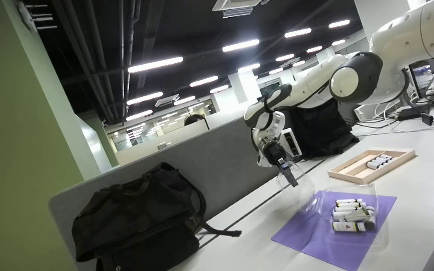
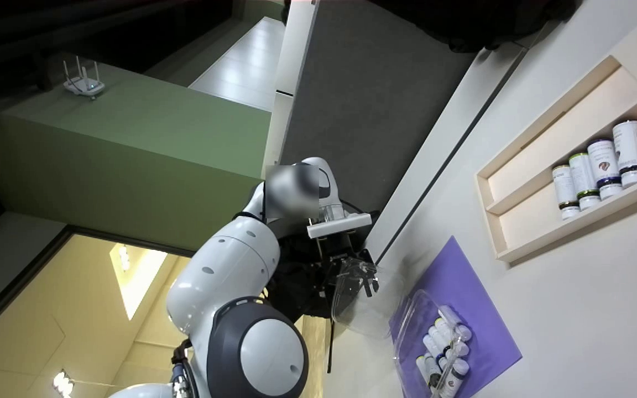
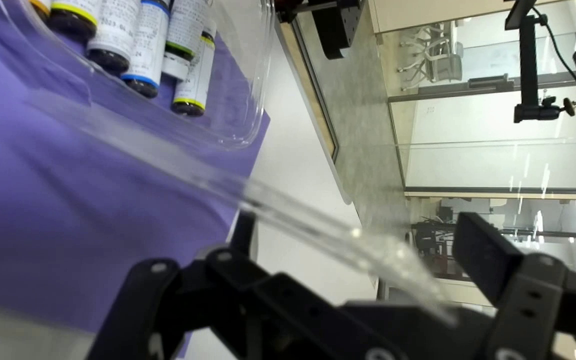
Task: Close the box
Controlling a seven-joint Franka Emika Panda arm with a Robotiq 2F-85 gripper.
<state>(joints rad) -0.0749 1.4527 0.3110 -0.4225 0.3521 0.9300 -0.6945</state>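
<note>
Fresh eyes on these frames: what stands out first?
Probably the white arm, spanning the upper right of an exterior view, its open gripper at the raised clear lid. Then the bright purple sheet, lower right in that view, under an open clear box of white-labelled bottles. A black backpack fills the same view's lower left.
</note>
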